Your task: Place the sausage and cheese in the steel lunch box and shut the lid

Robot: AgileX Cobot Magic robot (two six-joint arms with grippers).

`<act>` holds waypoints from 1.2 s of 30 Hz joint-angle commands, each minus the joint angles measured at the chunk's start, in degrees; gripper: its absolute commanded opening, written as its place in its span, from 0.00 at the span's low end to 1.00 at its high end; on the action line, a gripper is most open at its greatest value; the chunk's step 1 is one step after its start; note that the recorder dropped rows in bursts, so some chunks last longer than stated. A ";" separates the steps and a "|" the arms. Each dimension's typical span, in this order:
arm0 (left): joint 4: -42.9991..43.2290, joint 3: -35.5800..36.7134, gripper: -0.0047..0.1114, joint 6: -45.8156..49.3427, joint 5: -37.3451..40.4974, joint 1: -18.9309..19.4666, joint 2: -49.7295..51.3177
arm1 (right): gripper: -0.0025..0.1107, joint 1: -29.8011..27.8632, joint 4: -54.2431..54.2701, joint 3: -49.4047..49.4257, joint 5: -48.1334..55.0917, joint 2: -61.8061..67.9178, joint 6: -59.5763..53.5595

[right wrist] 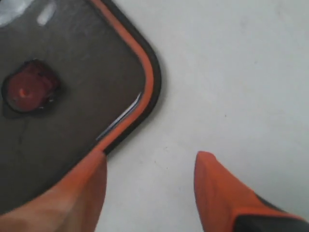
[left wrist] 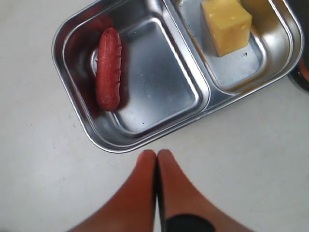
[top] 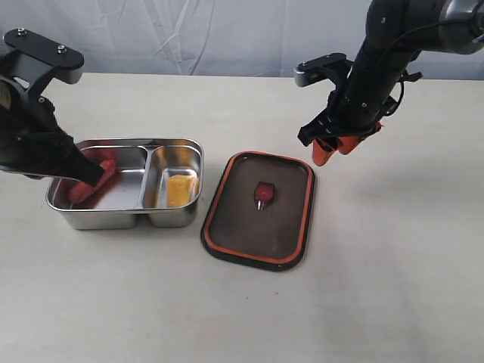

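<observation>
Your left gripper (left wrist: 156, 153) is clenched empty, your right gripper (right wrist: 150, 155) released at the lid's (top: 259, 219) corner; sausage (left wrist: 108, 70) and cheese (left wrist: 226, 25) sit in the lunch box (left wrist: 77, 111), lid not yet fitted.

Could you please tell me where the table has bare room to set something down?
Free: the table in front of the steel lunch box and lid, and right of the lid. Crowded: the narrow gap between them; left gripper by the sausage, right gripper at the lid's far corner.
</observation>
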 commanded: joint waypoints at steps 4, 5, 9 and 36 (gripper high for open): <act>-1.76 0.73 0.04 -0.12 -0.29 0.13 -2.85 | 0.49 -0.28 1.89 -5.68 0.64 4.99 -0.01; -1.76 0.73 0.04 -0.12 -0.29 0.13 -2.85 | 0.49 -0.28 2.17 -6.37 0.91 5.58 -0.01; -1.76 0.73 0.04 -0.12 -0.16 0.13 -2.92 | 0.49 -0.28 4.49 -8.05 1.80 7.43 -0.01; -1.76 0.73 0.04 -0.12 -0.16 0.13 -2.92 | 0.38 -0.28 4.73 -8.82 -1.69 14.46 -0.12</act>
